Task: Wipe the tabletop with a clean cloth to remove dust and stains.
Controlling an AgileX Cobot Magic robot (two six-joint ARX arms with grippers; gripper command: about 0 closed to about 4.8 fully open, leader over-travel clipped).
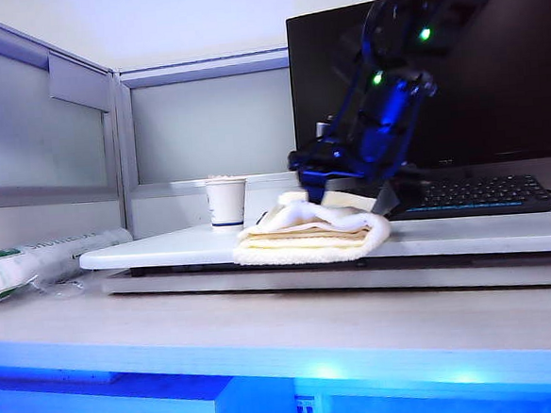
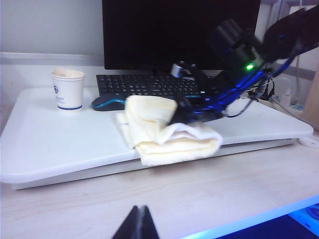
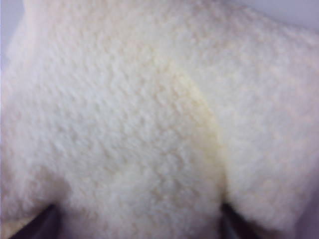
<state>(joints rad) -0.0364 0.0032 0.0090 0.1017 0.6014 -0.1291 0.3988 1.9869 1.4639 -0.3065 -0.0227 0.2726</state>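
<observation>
The cream-yellow and white cloth [image 1: 310,232] lies folded at the front edge of the glossy white tabletop [image 1: 155,245], a corner standing up. My right gripper [image 1: 345,190] reaches down onto its far side. In the right wrist view the cloth [image 3: 149,109] fills the picture, and the right gripper [image 3: 137,219] has its dark fingers [image 3: 37,224] wide apart, open, with pile bulging between them. The left wrist view shows the cloth [image 2: 164,132] on the tabletop [image 2: 60,139] with the right gripper [image 2: 192,112] at it. My left gripper [image 2: 141,211] is shut over the wood-grain desk, well short of the board.
A paper cup [image 1: 226,202] stands on the board left of the cloth. Behind are a black keyboard [image 1: 473,195], a blue mouse [image 2: 107,103] and a dark monitor [image 1: 520,57]. A wrapped roll [image 1: 33,261] lies on the pale desk [image 1: 265,321] at far left. Partition walls close the back.
</observation>
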